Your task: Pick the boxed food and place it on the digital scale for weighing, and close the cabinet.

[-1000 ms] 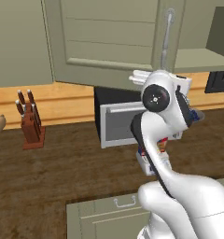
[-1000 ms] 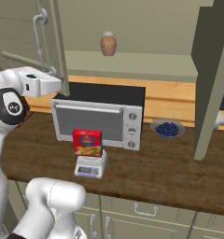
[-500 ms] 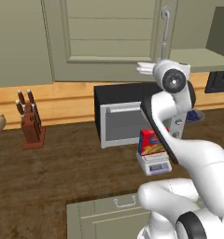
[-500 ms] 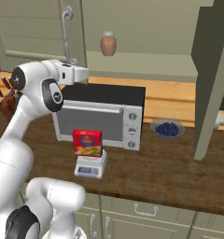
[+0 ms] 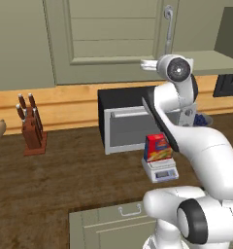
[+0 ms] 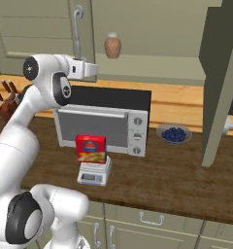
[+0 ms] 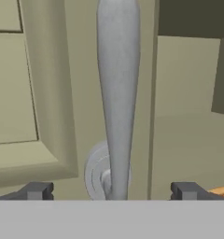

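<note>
The boxed food [image 6: 91,149] stands upright on the digital scale [image 6: 94,173], its long axis vertical and its red-and-yellow front facing out from the oven [image 6: 103,127] toward the room. The scale sits on the counter [image 6: 176,180] just in front of the oven's door, display toward the counter's edge. A bowl of blueberries [image 6: 174,133] rests to the right of the oven, a knife block [image 5: 31,128] well off to its left, and a brown jar [image 6: 112,45] stands on the open shelf above it.

Up above the oven, the gripper [image 7: 113,191] has its fingers spread wide apart with nothing clamped, and the long grey handle [image 7: 117,93] of the left cabinet door [image 5: 106,39] runs lengthwise between them, close in front. The box is well below the gripper, down on the scale. To the oven's right, the other cabinet door [image 6: 220,78] stands swung out, edge-on over the counter.
</note>
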Motion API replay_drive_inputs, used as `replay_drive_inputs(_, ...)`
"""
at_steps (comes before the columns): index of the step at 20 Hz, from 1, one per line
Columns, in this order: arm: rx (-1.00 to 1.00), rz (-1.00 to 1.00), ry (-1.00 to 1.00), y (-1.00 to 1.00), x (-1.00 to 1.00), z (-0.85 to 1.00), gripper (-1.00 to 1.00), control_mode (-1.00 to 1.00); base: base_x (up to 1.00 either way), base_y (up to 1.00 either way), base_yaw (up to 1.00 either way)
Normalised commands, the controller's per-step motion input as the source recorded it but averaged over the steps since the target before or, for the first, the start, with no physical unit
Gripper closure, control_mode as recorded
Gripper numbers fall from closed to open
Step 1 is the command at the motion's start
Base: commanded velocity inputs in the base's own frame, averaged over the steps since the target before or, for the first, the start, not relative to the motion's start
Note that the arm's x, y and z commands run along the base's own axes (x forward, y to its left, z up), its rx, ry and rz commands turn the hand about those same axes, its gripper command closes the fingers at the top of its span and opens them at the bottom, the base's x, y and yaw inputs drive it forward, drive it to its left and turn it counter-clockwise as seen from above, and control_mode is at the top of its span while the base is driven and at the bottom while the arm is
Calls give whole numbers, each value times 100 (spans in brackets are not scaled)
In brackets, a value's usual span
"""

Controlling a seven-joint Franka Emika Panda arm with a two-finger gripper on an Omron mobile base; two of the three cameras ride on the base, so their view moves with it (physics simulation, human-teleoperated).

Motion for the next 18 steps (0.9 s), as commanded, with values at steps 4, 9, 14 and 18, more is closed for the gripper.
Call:
replay_drive_inputs(4,0,2,0,0,23,0,-100,-100,0,0,0)
replay_drive_inputs(9,0,0,-1,0,40,-9,-100,-100,0,0,0)
replay_drive_inputs(14,0,0,-1,0,61,-14,-100,-100,0,0,0)
replay_drive_inputs(18,0,2,1,0,6,-2,-100,-100,0,0,0)
